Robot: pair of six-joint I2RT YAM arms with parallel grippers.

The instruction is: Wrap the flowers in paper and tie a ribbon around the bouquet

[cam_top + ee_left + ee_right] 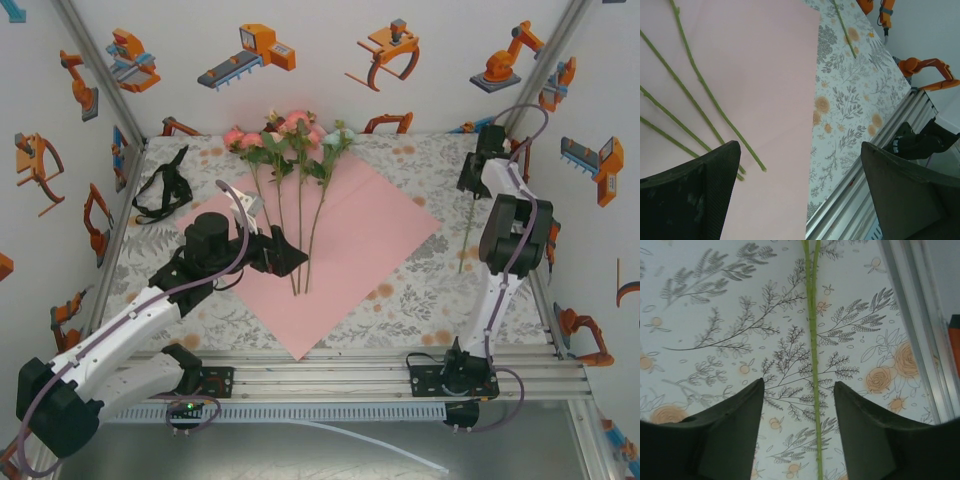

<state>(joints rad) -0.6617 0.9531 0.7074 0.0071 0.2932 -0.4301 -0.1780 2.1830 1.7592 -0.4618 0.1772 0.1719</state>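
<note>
Left arm (110, 345): white tubular links, bulky black joints. Left cable (244, 225): purple-grey, looping alongside. Right arm (492, 295): same white links, black joint housings. Right cable (530, 107): purple-grey, arching over top. Base blocks (205, 380): black, squat. Left pincer (800, 145), right pincer (799, 384): matte dark-grey wedge fingers (695, 200), fine ribbing on inner face.
</note>
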